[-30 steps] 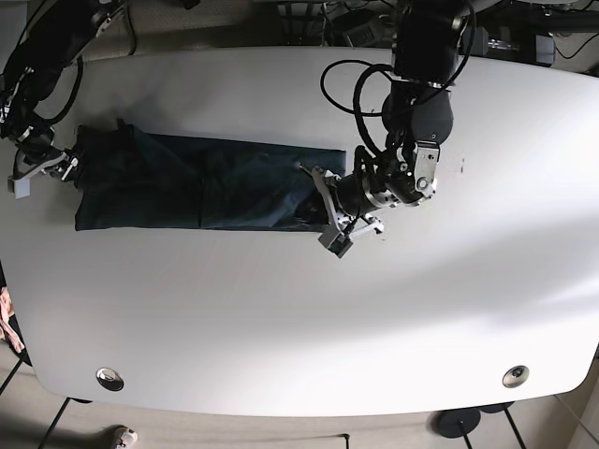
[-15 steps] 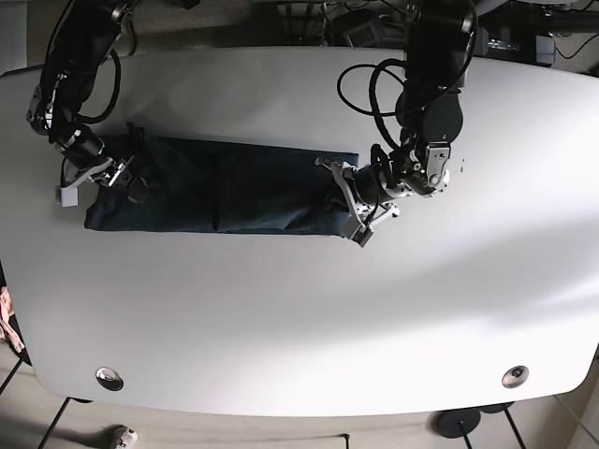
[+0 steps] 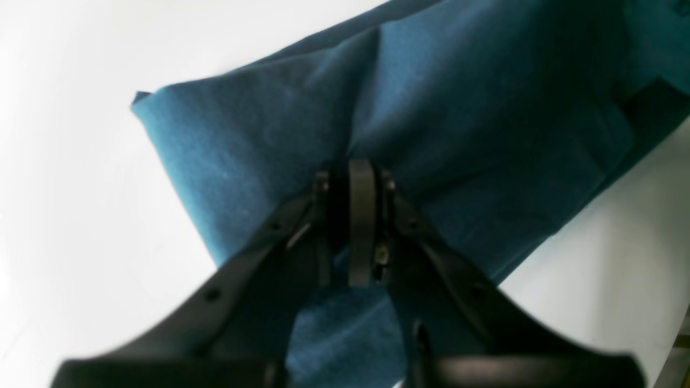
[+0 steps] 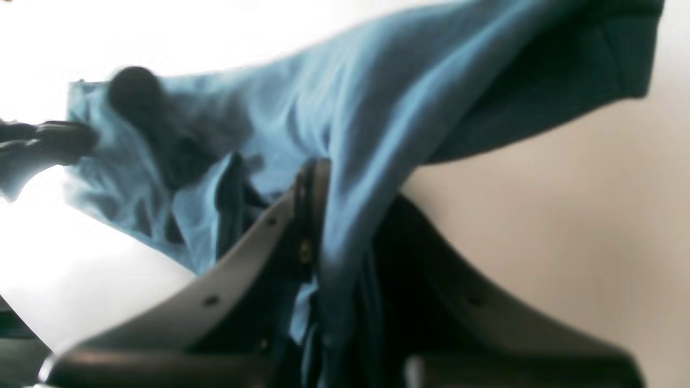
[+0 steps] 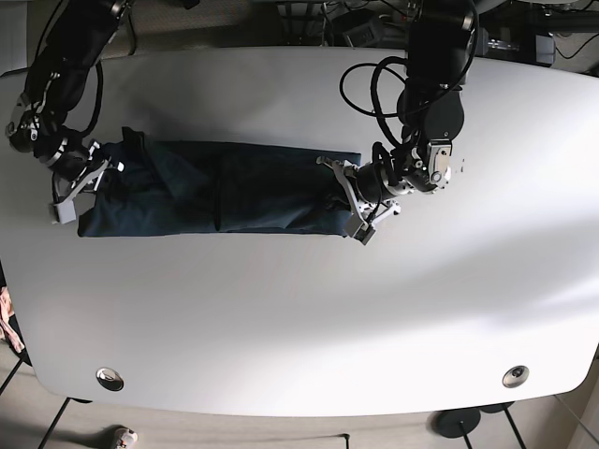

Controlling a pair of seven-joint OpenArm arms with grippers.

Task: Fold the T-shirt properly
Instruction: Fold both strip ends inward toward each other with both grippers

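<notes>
Pinching a ridge of blue cloth between closed jaws, the left end effector [image 3: 360,178] holds one short end of the T-shirt [image 5: 225,187], the fabric puckering into a crease right at the fingertips. The right end effector [image 4: 323,215] is likewise clamped on the opposite end, with cloth draped over one finger and bunched loosely beside it; that view is blurred, so how many layers it has is unclear. Between the two, the shirt lies as a long, narrow dark band stretched across the upper part of the white desk [image 5: 309,318], already folded lengthwise, its far-left end rumpled.

The risk, as I judge it, lies in uneven grips. If either end effector holds only the top layer, lifting to bring one end over the other would peel the band open. Pulling the ends apart too hard could slip cloth from a pinch, and the rumpled end may fold in crooked.
</notes>
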